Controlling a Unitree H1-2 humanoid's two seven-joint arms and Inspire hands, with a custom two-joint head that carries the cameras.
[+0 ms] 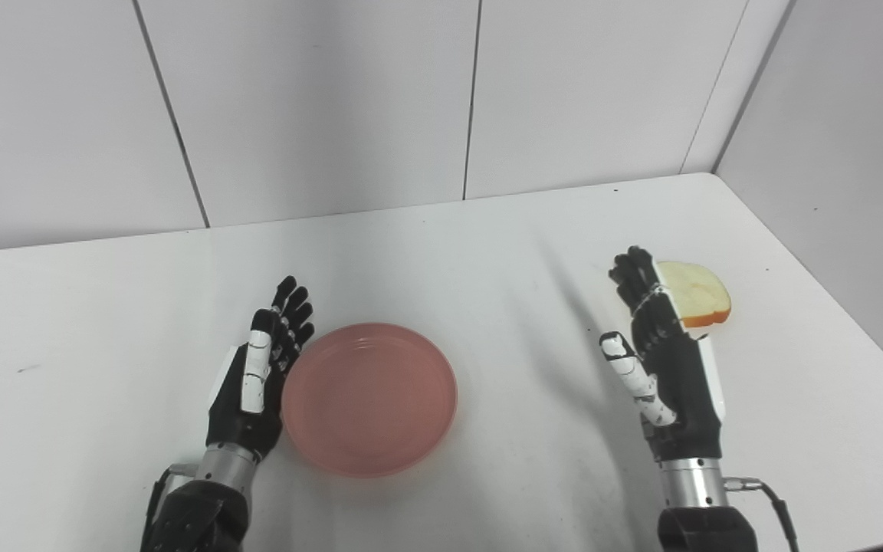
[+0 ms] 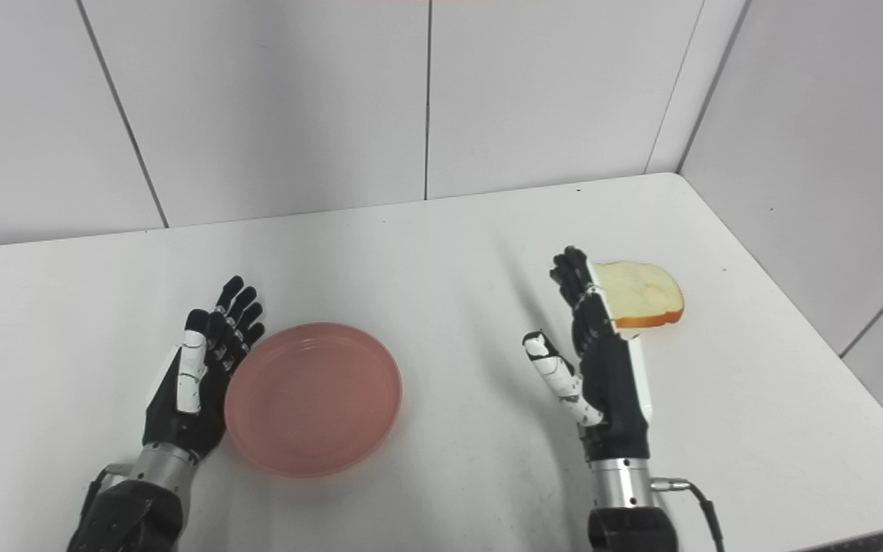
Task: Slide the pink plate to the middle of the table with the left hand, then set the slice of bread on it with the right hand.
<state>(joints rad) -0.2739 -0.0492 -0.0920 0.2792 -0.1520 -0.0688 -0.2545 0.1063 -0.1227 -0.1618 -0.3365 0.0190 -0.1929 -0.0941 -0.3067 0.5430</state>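
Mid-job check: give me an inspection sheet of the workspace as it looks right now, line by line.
Surface: white table, faint dark scuffs near the front.
Job's things: pink plate empty, left of centre; slice of bread lying flat at the right side, not on the plate.
Clutter: nothing seen.
Hands: left hand open, edge-on against the plate's left rim; right hand open, upright beside the bread, holding nothing.
Cables: one at each wrist.
Surroundings: plain white panel walls.

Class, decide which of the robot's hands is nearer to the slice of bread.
Right. The right hand stands open just left of the slice of bread. The left hand is far across the table, against the pink plate.
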